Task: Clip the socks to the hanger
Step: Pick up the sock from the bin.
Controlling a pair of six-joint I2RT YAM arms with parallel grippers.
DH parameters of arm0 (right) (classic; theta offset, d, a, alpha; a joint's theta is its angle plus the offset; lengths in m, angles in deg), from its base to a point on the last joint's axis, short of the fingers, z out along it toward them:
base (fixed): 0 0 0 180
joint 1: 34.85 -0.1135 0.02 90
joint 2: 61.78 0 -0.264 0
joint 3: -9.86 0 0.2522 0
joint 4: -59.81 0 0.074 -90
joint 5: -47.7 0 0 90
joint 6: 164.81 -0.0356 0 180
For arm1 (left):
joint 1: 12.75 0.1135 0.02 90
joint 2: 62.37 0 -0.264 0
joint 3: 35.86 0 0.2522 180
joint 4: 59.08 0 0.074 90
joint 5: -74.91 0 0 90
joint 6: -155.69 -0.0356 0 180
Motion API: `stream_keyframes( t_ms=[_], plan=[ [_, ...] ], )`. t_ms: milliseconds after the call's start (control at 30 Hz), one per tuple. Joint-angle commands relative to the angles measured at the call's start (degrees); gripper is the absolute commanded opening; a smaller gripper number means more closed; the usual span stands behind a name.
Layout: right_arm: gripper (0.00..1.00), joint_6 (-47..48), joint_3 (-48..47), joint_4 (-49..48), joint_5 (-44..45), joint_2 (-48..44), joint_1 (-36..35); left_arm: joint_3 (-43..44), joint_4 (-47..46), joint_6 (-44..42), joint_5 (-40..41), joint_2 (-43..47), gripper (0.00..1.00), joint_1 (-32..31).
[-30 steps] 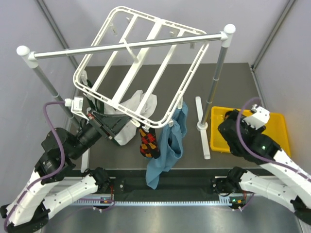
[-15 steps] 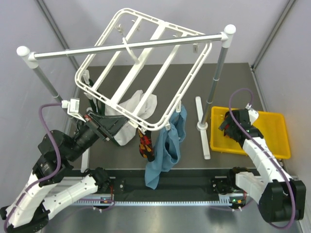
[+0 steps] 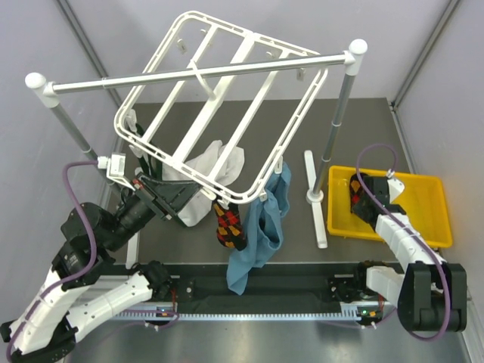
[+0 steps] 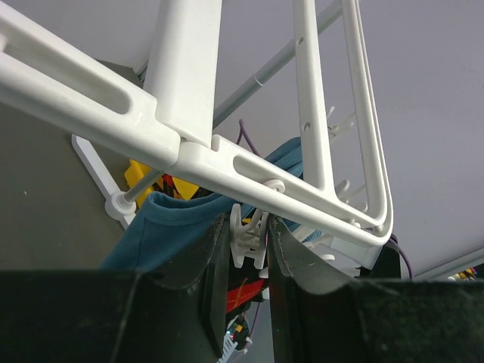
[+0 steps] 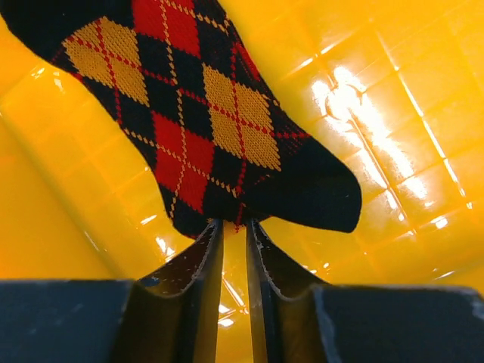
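The white hanger point(image 3: 210, 106) hangs tilted from the metal rail. One argyle sock point(image 3: 229, 227) dangles from its near edge. My left gripper point(image 3: 196, 184) reaches up to that edge. In the left wrist view the left gripper point(image 4: 248, 221) is shut on a small white clip point(image 4: 248, 242) under the hanger frame point(image 4: 189, 162), and the sock point(image 4: 246, 291) shows below it. My right gripper point(image 3: 355, 198) is down in the yellow bin. In the right wrist view the right gripper point(image 5: 234, 223) pinches the edge of the second argyle sock point(image 5: 197, 113), jaws nearly together.
A teal cloth point(image 3: 261, 227) also hangs from the hanger's near edge, and a white cloth lies on the table beneath. The silver rail point(image 3: 113, 79) spans two posts. The yellow bin point(image 3: 427, 212) sits at the right, and a white stand foot point(image 3: 314, 198) lies beside it.
My right arm has dropped into the yellow bin and its jaws have shut on the sock there. The left arm has barely moved, still on the clip.
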Motion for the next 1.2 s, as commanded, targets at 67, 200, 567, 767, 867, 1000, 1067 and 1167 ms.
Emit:
stream_keyframes(
  t_ms=[67, 200, 567, 767, 867, 1000, 1067, 1167],
  plan=[
    [0.1, 2.9, -4.95, 0.25, 0.87, -5.97, 1.11, -0.35, -1.26, -0.61, -0.63, -0.09, 0.0, -0.03],
    [0.0, 5.28, -9.97, 4.57, 1.23, -13.1, 1.11, 0.09, -1.17, -0.79, -1.25, -0.19, 0.0, -0.11],
    [0.59, 6.79, -14.65, 8.2, -0.09, -11.63, 1.11, -0.88, -2.49, -0.53, -1.69, 0.52, 0.0, -0.03],
    [0.82, 2.31, -7.78, 0.64, 0.43, -6.55, 1.29, -0.88, -2.49, -0.26, -1.78, 0.96, 0.0, -0.03],
    [0.81, 0.2, -5.94, -0.95, 0.52, -1.45, 1.9, -0.79, -2.49, -0.18, -2.13, 0.96, 0.0, -0.03],
    [0.77, -1.04, -4.79, -2.79, 1.84, 3.66, 2.17, -1.31, -2.93, -0.09, -2.3, 1.05, 0.0, -0.03],
    [0.75, -1.13, -3.83, -5.16, 1.93, 5.25, 2.26, -1.49, -2.84, -0.17, -2.3, 1.13, 0.0, -0.03],
    [0.68, -1.31, -3.74, -6.22, 2.1, 7.44, 2.87, -1.49, -2.84, -0.35, -2.3, 1.05, 0.0, -0.11]
  ],
)
